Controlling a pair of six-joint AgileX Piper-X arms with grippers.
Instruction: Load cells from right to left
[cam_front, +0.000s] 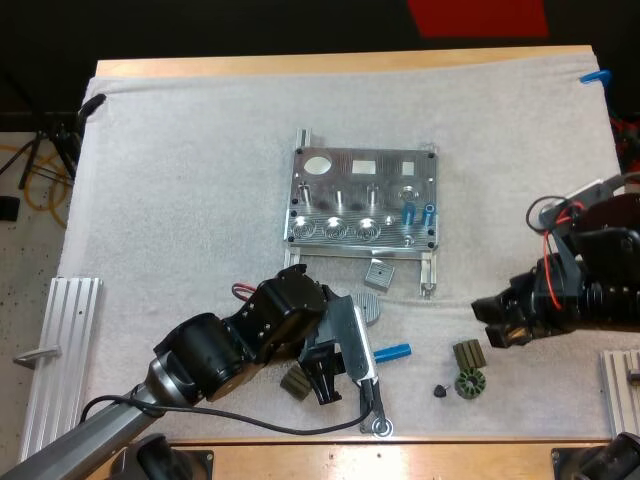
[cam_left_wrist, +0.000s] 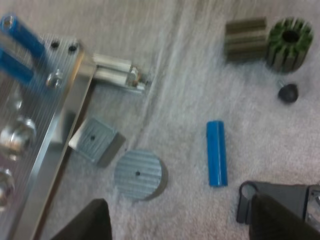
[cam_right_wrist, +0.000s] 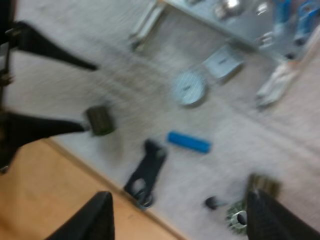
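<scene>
The metal fixture (cam_front: 365, 200) lies mid-mat with two blue cylinders (cam_front: 418, 213) standing in its right-hand holes. A loose blue cylinder (cam_front: 392, 352) lies on the mat below it. My left gripper (cam_front: 335, 380) hovers just left of this cylinder (cam_left_wrist: 216, 152), fingers (cam_left_wrist: 85, 222) wide apart and holding nothing. My right gripper (cam_front: 487, 320) hangs at the right, open and off the mat, facing the same cylinder (cam_right_wrist: 188, 141). A dark ribbed block (cam_front: 468, 352), a green ribbed ring (cam_front: 469, 383) and a small black knob (cam_front: 440, 390) sit below the right gripper.
A grey square block (cam_front: 379, 273) and a grey round disc (cam_front: 370, 308) lie under the fixture's lower edge. A black flat tool (cam_front: 372, 400) and a dark ribbed part (cam_front: 294, 381) rest by the left gripper. Ribbed metal rails (cam_front: 60, 345) flank the mat's near corners.
</scene>
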